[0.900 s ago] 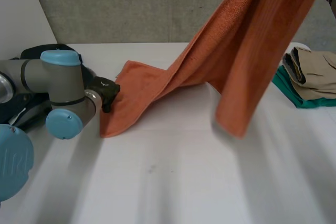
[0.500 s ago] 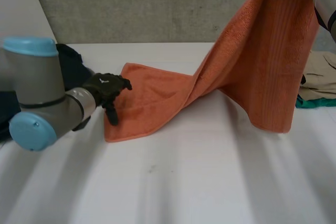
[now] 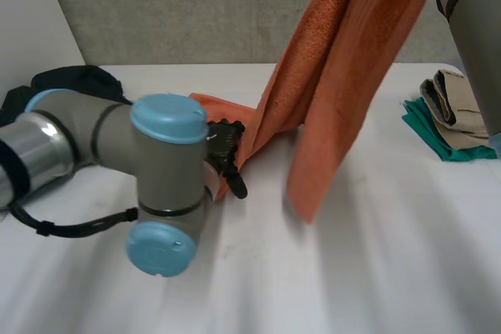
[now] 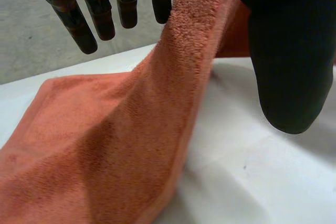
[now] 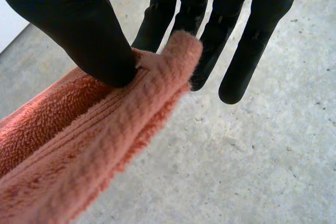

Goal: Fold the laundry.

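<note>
An orange towel (image 3: pixel 344 76) hangs from high at the right, held up by my right arm (image 3: pixel 470 21), and trails down to the white table (image 3: pixel 352 271). In the right wrist view my right hand (image 5: pixel 73 24) pinches a folded edge of the towel (image 5: pixel 79 150) between thumb and fingers. My left hand (image 3: pixel 223 142) sits at the towel's low end on the table. In its wrist view the left hand (image 4: pixel 283 51) has straight fingers (image 4: pixel 79 19) with the thumb held apart. A raised edge of the towel (image 4: pixel 105 140) runs up between them.
A folded pile of beige and green clothes (image 3: pixel 454 111) lies at the table's right edge. Dark clothing (image 3: pixel 70 84) is heaped at the back left. My left arm (image 3: pixel 160 185) stands large over the table's front left. A grey wall closes the back.
My left arm has swung right along the towel's low end toward the table's middle. The towel's hanging part has swung left and its top has stayed at about the same height.
</note>
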Robot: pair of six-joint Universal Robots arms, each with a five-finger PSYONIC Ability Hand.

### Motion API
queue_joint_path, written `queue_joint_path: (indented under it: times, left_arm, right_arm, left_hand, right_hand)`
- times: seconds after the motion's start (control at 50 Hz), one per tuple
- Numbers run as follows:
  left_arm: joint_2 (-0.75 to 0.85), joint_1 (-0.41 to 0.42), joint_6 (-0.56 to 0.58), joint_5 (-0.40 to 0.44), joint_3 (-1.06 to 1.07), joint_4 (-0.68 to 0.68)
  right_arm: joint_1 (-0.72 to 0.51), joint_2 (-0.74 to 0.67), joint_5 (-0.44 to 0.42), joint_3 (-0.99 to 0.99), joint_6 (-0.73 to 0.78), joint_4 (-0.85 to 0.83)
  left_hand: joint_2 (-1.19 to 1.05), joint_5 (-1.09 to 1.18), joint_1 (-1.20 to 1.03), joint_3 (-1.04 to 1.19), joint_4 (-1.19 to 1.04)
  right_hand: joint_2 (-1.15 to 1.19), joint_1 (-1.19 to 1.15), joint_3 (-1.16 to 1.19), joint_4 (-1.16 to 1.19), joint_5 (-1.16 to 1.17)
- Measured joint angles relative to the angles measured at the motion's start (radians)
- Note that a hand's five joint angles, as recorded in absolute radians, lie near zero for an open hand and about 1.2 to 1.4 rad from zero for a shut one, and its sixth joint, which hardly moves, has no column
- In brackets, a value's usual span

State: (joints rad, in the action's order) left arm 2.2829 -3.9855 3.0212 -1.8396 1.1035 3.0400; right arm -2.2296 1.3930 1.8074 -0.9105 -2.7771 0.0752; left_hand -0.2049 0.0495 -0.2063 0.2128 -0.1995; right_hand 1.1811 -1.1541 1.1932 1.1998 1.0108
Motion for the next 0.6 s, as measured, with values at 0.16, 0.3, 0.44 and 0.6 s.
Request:
queue_joint_path:
  times: [0.16, 0.3, 0.44, 0.6]
  left_arm:
    - [0.103, 0.038, -0.095, -0.117, -0.142, -0.038]
    - [0.179, -0.012, -0.061, -0.176, -0.255, -0.065]
    - [0.164, -0.12, 0.016, -0.22, -0.249, -0.064]
    - [-0.016, -0.207, 0.2, -0.03, 0.013, 0.088]
  right_arm:
    - [-0.032, 0.021, 0.025, 0.033, -0.013, 0.0]
    - [0.001, 0.068, 0.021, 0.035, -0.034, 0.002]
    - [0.078, 0.093, -0.003, 0.009, -0.032, 0.004]
    - [0.174, 0.084, -0.061, -0.046, -0.023, 0.005]
  left_hand:
    - [0.0, 0.0, 0.0, 0.0, 0.0]
    - [-0.001, 0.0, 0.0, 0.0, 0.0]
    - [-0.241, 0.214, -0.256, 0.219, -0.238]
    - [-0.987, 0.914, -0.955, 0.974, -0.997]
  right_hand:
    - [0.0, 0.0, 0.0, 0.0, 0.0]
    - [0.0, 0.0, 0.0, 0.0, 0.0]
    - [0.0, 0.0, 0.0, 0.0, 0.0]
    - [0.0, 0.0, 0.0, 0.0, 0.0]
